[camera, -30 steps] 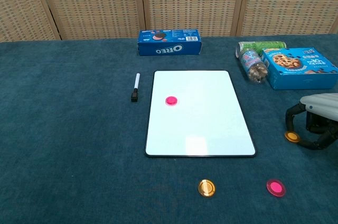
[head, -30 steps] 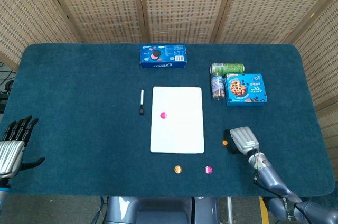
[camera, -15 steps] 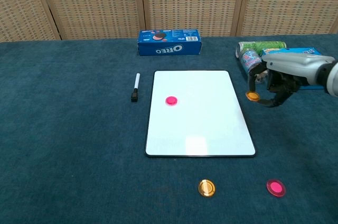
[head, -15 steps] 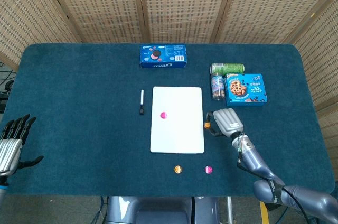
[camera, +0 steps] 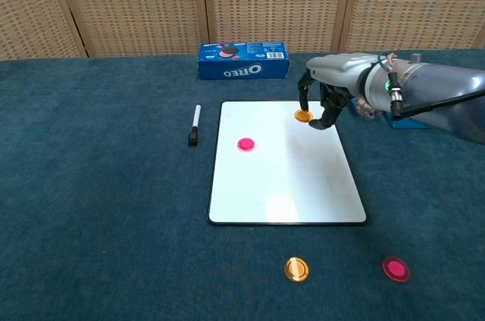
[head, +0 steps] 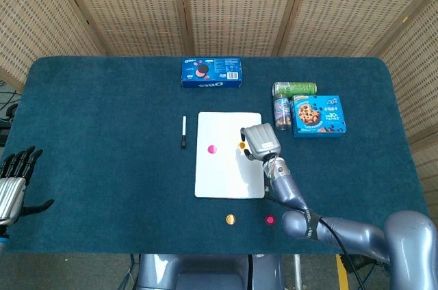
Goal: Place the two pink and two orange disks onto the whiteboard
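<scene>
1. The right hand (camera: 327, 105) hovers above the upper-right part of the whiteboard (camera: 303, 177), pinching an orange disk (camera: 303, 116) at its rim between fingertips — the disk looks clear of the surface, though contact cannot be ruled out.
2. One pink disk (camera: 245, 144) already lies on the whiteboard, toward 10 o'clock from its centre; a second orange disk (camera: 296, 269) and a second pink disk (camera: 394, 269) wait on the blue cloth at 6 and 5 o'clock of the board, well apart from each other.
3. The left hand (head: 14, 184) rests at the table's near-left edge, fingers spread and holding nothing.
4. The disks appear small, flat, rigid and light — probably smooth-faced, so an edge pinch from above looks the surest hold; little to break, but easy to fumble on the pile of the cloth.
5. Readable writing: "OREO" on the blue box (camera: 243, 61) at 12 o'clock. The blue cookie box (head: 318, 115) at 2 o'clock carries a "30", other print too small to read; the marker pen (camera: 194, 125) at 9 o'clock shows no legible label.
</scene>
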Robot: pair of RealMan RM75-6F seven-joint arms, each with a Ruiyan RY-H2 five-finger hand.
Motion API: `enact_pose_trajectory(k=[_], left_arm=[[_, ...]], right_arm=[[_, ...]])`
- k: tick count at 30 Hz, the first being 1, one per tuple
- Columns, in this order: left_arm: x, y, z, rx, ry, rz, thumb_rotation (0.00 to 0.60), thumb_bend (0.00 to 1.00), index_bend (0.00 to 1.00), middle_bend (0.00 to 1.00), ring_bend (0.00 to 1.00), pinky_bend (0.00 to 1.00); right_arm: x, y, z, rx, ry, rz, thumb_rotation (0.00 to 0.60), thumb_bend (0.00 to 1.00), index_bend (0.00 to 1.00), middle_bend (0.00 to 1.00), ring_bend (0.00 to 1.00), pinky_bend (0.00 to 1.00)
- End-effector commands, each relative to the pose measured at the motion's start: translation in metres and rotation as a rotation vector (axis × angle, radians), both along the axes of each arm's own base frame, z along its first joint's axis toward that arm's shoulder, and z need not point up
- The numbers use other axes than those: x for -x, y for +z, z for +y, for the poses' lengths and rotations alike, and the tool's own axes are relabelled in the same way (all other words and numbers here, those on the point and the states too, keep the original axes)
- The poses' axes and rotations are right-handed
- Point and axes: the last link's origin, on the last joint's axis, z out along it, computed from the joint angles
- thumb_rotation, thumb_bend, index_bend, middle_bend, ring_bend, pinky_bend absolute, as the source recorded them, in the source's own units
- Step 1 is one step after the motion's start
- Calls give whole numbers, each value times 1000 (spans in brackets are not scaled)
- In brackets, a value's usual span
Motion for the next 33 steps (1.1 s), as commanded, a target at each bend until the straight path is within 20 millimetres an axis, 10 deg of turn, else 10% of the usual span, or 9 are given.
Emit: enact_pose_trajectory(k=[1, 16, 19, 24, 33], left_arm=[[2, 0, 0, 2, 7, -2, 600, 0, 0, 0, 0, 0], [-1, -4, -1, 28, -12, 0, 600, 0, 0, 0, 0, 0], [-3, -4, -3, 32, -21, -1, 600, 0, 0, 0, 0, 0], [-5, -3, -5, 27, -32, -6, 600, 0, 0, 0, 0, 0], [-6, -2, -8, 24, -40, -6, 600, 0, 0, 0, 0, 0]], right_arm=[[-4, 0, 0, 13, 0, 7, 600, 313, 336, 972, 1000, 1000], [45, 49, 67, -38, 141, 6, 600, 308, 328, 920, 980, 1000], [62, 58, 89, -74, 201, 3, 600, 256, 328, 680, 729, 886], [84, 72, 128, -152, 291, 26, 600, 175, 280, 122, 60, 249], [100, 75, 172, -172, 456, 12, 600, 193, 264, 0, 0, 116]])
